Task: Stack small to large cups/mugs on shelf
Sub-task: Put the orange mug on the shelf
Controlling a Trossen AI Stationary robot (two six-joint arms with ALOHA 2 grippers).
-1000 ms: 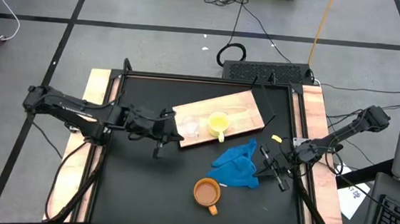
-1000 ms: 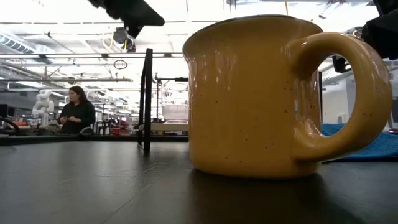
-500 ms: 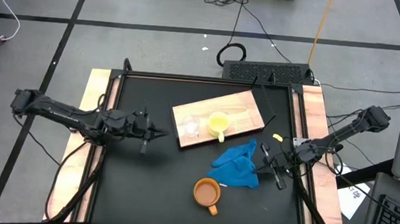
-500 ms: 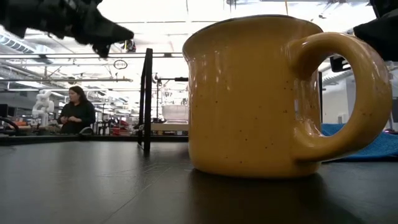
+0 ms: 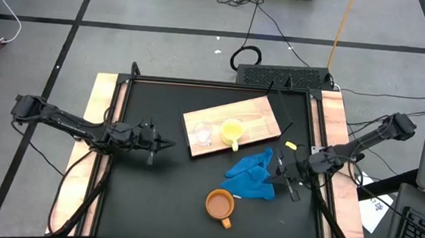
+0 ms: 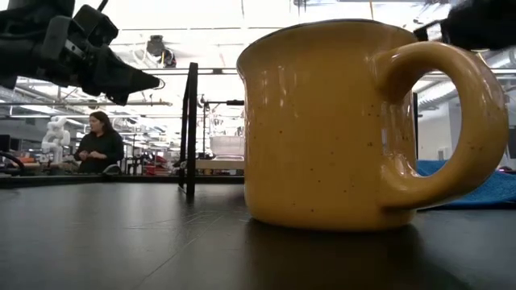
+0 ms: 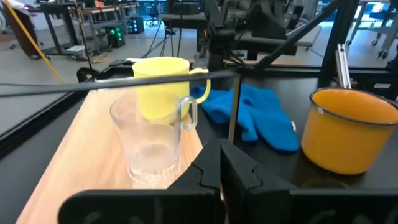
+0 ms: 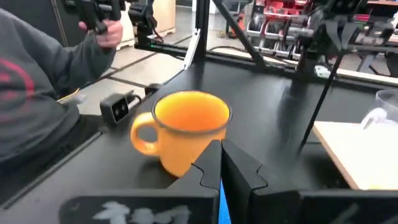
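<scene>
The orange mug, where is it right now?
In the high view the orange mug stands on the black table near its front edge, off the board, just below the blue cloth.

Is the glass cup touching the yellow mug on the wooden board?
Apart. The high view shows bare board between the glass cup and the yellow mug.

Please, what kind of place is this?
Probably a robotics lab or workshop: two dark robot arms at a black framed table, metal equipment racks behind, and a seated person at a distant bench.

A crumpled blue cloth [image 5: 252, 176] lies on the black tabletop [image 5: 153, 198]; a person [image 6: 99, 142] sits beyond.
</scene>
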